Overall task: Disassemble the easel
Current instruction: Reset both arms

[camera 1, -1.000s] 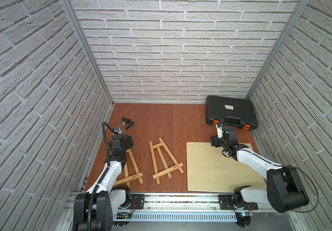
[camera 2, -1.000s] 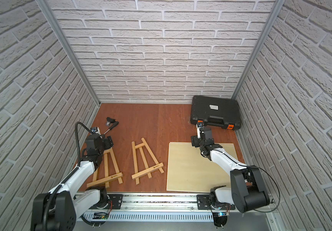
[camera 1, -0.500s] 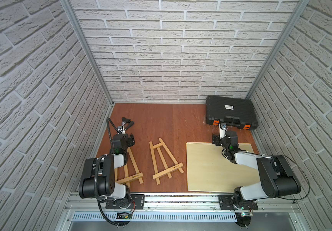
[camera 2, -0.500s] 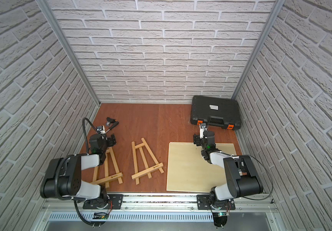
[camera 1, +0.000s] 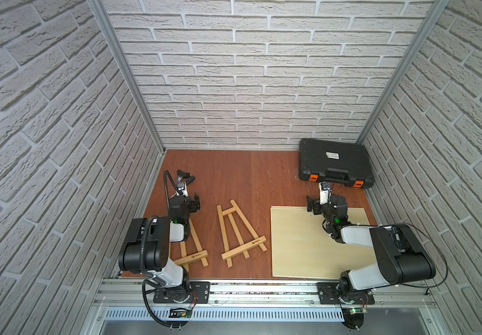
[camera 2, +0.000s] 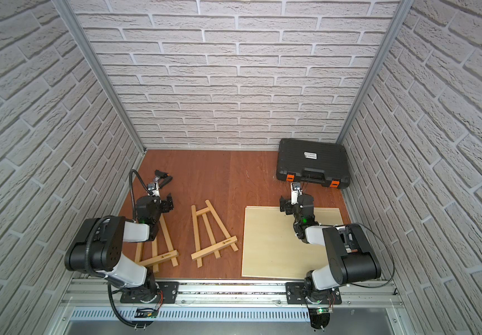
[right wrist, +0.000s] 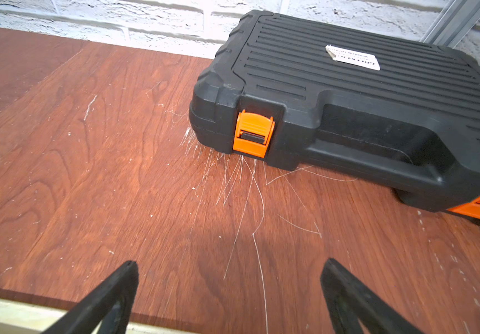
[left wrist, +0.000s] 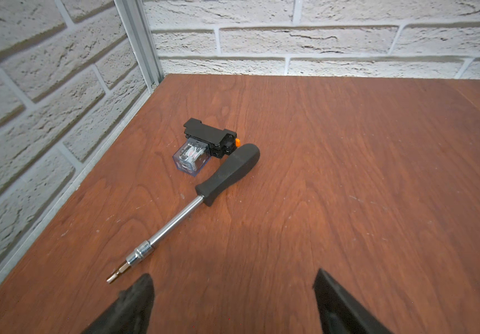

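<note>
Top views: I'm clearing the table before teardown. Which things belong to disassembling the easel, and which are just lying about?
Job:
- centre easel
- left easel
- screwdriver, probably

Lying about:
- relay
- case
- board, perhaps a work mat

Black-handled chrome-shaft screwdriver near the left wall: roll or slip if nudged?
Probably rolls: the black-handled screwdriver has a round handle and shaft, lying flat on the wooden table. The clear relay on a black socket beside the handle may block rolling that way. The polished shaft looks slippery; matte handle likely grips better.
</note>
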`<act>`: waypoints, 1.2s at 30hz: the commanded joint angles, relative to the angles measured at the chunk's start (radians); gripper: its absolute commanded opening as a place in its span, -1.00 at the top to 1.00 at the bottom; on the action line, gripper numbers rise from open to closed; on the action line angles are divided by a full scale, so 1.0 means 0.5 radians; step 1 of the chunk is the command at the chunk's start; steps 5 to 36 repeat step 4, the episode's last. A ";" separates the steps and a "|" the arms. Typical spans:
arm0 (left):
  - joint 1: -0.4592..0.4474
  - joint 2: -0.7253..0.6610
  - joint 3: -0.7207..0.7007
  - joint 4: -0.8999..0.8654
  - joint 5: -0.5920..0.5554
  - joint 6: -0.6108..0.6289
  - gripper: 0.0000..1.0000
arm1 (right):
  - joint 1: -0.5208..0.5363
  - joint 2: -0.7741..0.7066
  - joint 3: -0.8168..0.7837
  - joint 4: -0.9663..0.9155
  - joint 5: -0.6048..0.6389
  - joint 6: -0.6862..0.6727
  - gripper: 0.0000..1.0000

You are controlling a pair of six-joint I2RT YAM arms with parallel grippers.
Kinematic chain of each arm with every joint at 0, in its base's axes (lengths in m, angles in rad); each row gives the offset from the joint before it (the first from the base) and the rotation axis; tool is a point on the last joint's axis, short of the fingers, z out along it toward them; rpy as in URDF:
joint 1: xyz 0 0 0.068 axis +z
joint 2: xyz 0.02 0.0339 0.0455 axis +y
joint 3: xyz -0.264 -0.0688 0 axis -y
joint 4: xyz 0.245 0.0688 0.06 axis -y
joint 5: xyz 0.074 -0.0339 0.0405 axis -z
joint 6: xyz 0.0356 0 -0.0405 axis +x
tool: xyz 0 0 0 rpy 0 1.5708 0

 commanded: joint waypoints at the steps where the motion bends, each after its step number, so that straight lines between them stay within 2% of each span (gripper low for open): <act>1: -0.002 0.008 -0.021 0.165 -0.037 0.020 -0.76 | -0.011 -0.008 0.011 0.106 -0.015 0.020 -1.00; 36: -0.001 0.009 -0.017 0.162 -0.040 0.017 -0.78 | -0.009 -0.011 0.011 0.104 -0.014 0.021 -1.00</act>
